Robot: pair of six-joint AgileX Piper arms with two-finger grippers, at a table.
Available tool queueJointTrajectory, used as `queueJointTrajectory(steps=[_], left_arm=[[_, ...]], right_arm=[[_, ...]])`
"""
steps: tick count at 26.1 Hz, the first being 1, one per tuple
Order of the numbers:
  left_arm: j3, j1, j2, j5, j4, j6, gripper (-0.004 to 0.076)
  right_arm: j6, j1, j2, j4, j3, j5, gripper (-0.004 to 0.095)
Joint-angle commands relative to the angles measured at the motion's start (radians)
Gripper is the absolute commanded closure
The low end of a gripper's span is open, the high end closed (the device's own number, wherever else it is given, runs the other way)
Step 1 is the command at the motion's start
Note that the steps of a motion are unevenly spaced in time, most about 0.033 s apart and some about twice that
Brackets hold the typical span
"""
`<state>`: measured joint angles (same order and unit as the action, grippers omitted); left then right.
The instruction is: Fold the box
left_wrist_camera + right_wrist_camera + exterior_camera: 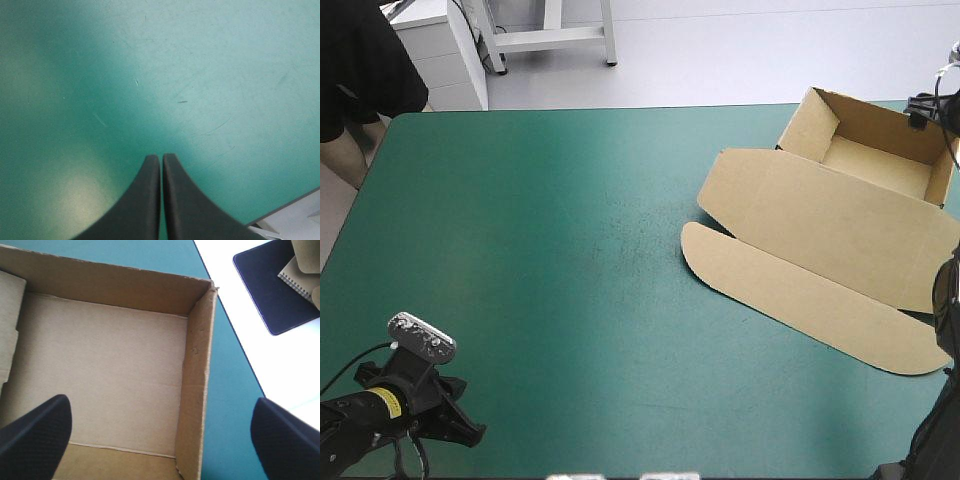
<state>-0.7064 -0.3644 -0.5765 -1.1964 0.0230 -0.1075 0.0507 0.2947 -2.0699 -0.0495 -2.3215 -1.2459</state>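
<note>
The brown box (840, 215) lies at the table's right side as an open tray (880, 160) with its lid (820, 270) flat toward the middle. My right gripper (160, 401) hovers open over the tray's inside. One side wall (197, 385) stands between its fingers and nothing is held. In the high view only a bit of that arm shows, at the picture's right edge by the tray. My left gripper (468, 432) sits near the table's front left corner, far from the box. Its fingers (150, 200) are shut on nothing, over bare teal-green cover (165, 75).
The table's right edge runs close beside the tray's wall (235, 365). Beyond it lies a dark blue pad (280, 285) with a notebook (300, 270) on a white surface. The table's front edge (285, 205) is just by my left gripper.
</note>
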Motion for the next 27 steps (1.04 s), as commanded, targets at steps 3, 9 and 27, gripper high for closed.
queueJointTrajectory(steps=[3, 9, 27], left_arm=[[-0.024, -0.007, -0.004, 0.046, 0.008, 0.009, 0.0731], [-0.024, -0.007, -0.004, 0.057, 0.007, 0.009, 0.0731], [-0.024, -0.007, -0.004, 0.107, 0.053, 0.009, 0.0731]], right_arm=[[-0.003, 0.01, 0.15, 0.139, -0.034, -0.008, 0.0614], [-0.028, -0.031, 0.236, 0.301, -0.034, -0.01, 0.0913], [-0.176, -0.292, 0.749, 0.153, 0.917, 0.144, 0.0913]])
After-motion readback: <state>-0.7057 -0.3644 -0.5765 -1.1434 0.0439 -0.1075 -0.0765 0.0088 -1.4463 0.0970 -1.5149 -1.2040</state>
